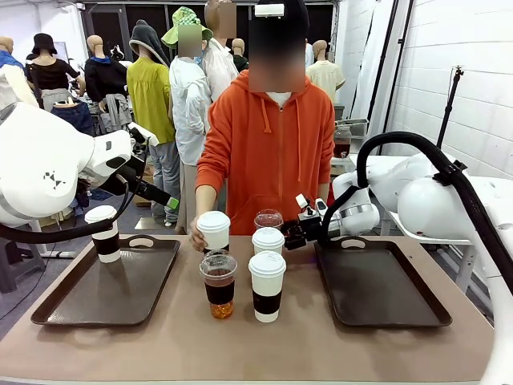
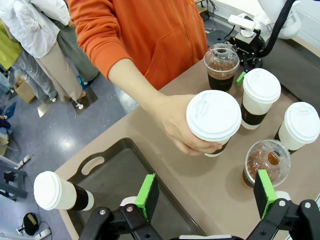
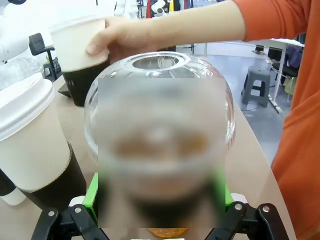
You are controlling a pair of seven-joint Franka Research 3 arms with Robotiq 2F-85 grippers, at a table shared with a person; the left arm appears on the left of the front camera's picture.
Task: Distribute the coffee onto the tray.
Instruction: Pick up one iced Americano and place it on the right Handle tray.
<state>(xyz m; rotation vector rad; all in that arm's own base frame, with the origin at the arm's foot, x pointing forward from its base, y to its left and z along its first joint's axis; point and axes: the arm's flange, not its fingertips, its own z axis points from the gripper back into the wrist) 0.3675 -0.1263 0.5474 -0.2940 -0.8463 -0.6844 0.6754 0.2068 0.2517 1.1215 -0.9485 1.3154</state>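
Note:
Several coffee cups stand mid-table between the trays. A person's hand (image 1: pixel 197 234) grips the back-left white cup (image 1: pixel 213 231) (image 2: pixel 214 120). My right gripper (image 1: pixel 293 233) (image 3: pixel 157 200) is open, its green pads on either side of the rear clear dome-lidded cup (image 1: pixel 268 218) (image 3: pixel 157 120), which fills the gap between them. In front stand two white cups (image 1: pixel 268 241) (image 1: pixel 267 285) and another clear cup (image 1: pixel 219 282). One white cup (image 1: pixel 104 233) (image 2: pixel 57 191) stands on the left tray (image 1: pixel 112 289). My left gripper (image 2: pixel 206 192) hovers open above that tray's inner edge, holding nothing.
The right tray (image 1: pixel 385 289) lies bare beside my right arm (image 1: pixel 433 192). The person in an orange hoodie (image 1: pixel 268 144) stands at the far side, one arm reaching over the table. My bulky left arm (image 1: pixel 48 164) hangs over the left tray's far corner.

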